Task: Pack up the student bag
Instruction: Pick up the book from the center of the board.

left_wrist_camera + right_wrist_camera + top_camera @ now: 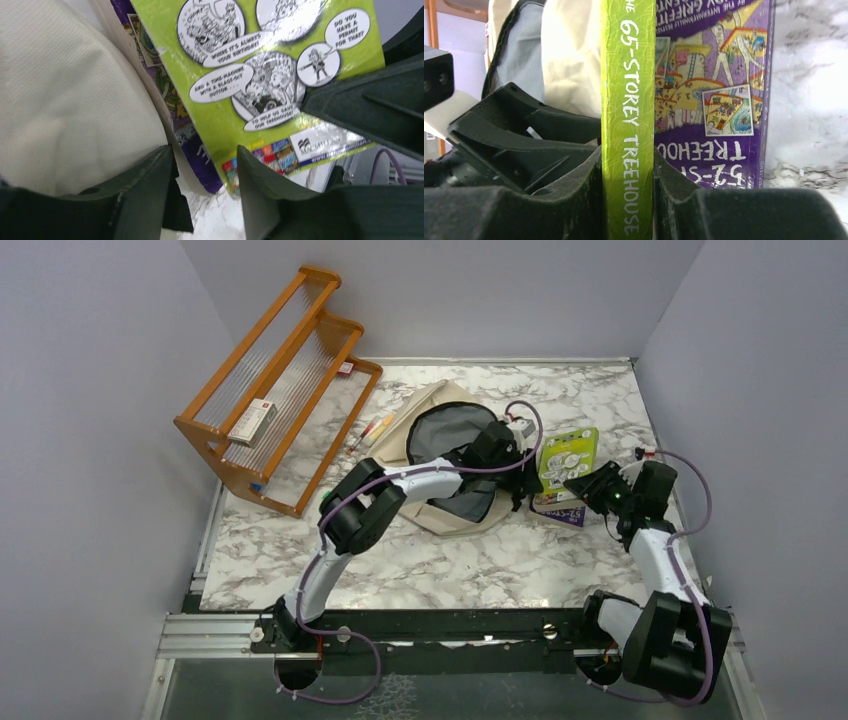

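Jaws: right gripper (628, 165) pinches the spine of the green Treehouse book (628, 75), left gripper (204, 152) spread; lift level into student bag (440, 405).

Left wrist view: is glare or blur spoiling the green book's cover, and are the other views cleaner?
Left wrist: the green book reads slightly soft, with glossy sheen near its lower edge; the student bag still shows its weave. Right wrist: spine lettering crisp, marble table bright, nearly washed out. Top external: evenly lit, soft shadows, cover text too small to read.
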`<action>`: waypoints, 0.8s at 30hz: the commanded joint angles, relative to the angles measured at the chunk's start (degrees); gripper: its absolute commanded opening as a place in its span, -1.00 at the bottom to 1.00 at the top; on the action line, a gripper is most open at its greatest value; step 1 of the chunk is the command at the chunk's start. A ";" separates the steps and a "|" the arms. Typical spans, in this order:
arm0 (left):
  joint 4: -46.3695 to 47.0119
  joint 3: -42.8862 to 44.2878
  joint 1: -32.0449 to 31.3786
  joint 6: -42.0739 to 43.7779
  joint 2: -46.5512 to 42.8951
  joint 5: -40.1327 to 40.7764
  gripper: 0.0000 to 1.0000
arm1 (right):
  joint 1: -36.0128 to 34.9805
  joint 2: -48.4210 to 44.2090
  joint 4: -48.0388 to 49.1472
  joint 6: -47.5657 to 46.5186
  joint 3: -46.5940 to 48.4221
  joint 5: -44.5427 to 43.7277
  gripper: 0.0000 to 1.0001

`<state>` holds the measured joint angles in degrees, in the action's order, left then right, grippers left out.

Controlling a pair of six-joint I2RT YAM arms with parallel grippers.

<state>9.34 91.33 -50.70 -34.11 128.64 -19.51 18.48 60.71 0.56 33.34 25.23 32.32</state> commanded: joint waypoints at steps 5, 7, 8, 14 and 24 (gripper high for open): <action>-7.93 0.22 6.30 10.34 -17.37 -2.44 0.24 | -0.44 -4.46 -8.01 -7.38 10.93 -2.00 -0.99; -9.16 -1.67 8.55 13.28 -21.61 -3.45 0.28 | -0.80 -4.73 -8.43 -8.52 13.53 -0.11 -0.99; -9.24 -2.93 9.83 14.71 -23.77 -4.59 0.28 | -1.43 -4.86 -8.51 -8.82 14.94 0.13 -0.99; -11.15 -12.39 22.19 22.65 -35.71 -17.95 0.29 | -10.97 -2.13 -10.26 -12.37 26.42 1.79 -0.99; -10.29 -25.05 32.67 33.20 -50.56 -27.17 0.57 | -32.32 11.05 -20.62 -23.98 42.90 8.29 -0.99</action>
<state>-0.91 69.06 -18.22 -8.03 84.60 -41.41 -10.04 68.14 -14.76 16.43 62.19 35.18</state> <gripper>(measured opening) 0.753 0.332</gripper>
